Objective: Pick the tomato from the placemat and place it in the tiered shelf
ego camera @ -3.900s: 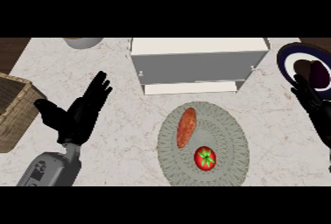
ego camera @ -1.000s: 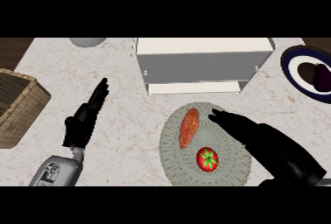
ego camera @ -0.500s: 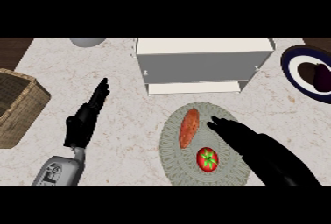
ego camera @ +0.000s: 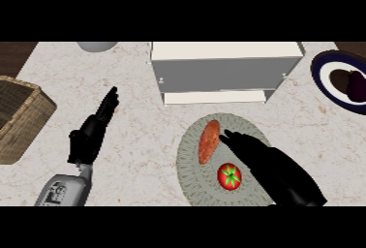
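Note:
A red tomato (ego camera: 229,176) with a green stem lies on the round grey-green placemat (ego camera: 191,164) at lower centre. An orange sweet potato (ego camera: 208,140) lies on the mat just above it. My right hand (ego camera: 275,169) stretches over the mat's right side, fingers straight, its edge right beside the tomato and fingertips near the sweet potato; it holds nothing. The white tiered shelf (ego camera: 223,71) stands at the top centre, behind the mat. My left hand (ego camera: 91,132) rests open at the left, fingers up.
A wicker basket (ego camera: 20,117) sits at the left edge. A dark blue plate (ego camera: 327,80) with a dark purple item on it lies at the right edge. A grey bowl (ego camera: 97,45) shows at the top left.
My right hand came in from the right edge over the placemat and has slid down and left, closer to the tomato. The left hand stayed in place.

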Motion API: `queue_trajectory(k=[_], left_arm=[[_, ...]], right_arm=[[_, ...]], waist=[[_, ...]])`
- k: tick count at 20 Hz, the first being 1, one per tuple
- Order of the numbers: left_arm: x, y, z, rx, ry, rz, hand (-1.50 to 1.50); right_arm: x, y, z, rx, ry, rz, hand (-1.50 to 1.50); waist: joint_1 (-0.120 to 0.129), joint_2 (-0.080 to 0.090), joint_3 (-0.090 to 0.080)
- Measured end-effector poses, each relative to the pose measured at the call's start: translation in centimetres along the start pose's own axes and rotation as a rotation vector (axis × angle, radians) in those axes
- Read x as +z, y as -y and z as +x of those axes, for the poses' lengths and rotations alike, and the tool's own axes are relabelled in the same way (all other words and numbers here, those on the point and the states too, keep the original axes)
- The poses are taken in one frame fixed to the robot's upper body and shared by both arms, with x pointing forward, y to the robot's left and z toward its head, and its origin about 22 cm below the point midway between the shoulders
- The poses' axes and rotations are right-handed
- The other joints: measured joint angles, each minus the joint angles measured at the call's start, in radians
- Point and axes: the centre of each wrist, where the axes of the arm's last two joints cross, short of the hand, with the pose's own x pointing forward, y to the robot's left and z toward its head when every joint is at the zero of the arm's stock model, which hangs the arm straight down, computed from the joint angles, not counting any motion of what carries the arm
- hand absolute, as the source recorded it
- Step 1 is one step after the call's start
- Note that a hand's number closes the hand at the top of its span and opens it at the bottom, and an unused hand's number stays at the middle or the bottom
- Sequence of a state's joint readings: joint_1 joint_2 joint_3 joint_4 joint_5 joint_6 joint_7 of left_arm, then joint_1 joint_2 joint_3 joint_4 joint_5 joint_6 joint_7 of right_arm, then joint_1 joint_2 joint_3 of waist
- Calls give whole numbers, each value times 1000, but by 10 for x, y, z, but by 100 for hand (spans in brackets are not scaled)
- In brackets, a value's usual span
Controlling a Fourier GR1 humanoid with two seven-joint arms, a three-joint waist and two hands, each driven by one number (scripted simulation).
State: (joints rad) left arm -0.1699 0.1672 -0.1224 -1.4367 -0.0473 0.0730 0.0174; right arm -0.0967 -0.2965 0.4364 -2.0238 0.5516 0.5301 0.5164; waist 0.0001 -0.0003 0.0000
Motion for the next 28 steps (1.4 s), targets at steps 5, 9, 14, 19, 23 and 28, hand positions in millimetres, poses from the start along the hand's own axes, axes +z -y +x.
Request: queue_trajectory(k=[5, 9, 14, 19, 23, 28], left_arm=[[-1, -1, 4, 2, -1, -2, 0], [0, -1, 4, -5, 2, -5, 0], [0, -2, 2, 3, 3, 3, 0], [-1, -1, -1, -1, 6, 7, 0], [-4, -2, -3, -1, 6, 8, 0], [-4, 9, 4, 1, 6, 5, 0]], right_arm=[[-4, -7, -6, 15, -16, 8, -150], [-11, -13, -9, 33, -23, 15, -150], [-16, -19, -6, 55, -39, 24, -150], [-19, -29, -7, 72, -52, 23, -150], [-27, -39, -8, 82, -63, 23, -150], [-37, -40, -17, 86, -76, 28, -150]], waist=[[0, 0, 0], [0, 0, 0], [-1, 0, 0], [-1, 0, 0], [-1, 0, 0], [0, 0, 0]])
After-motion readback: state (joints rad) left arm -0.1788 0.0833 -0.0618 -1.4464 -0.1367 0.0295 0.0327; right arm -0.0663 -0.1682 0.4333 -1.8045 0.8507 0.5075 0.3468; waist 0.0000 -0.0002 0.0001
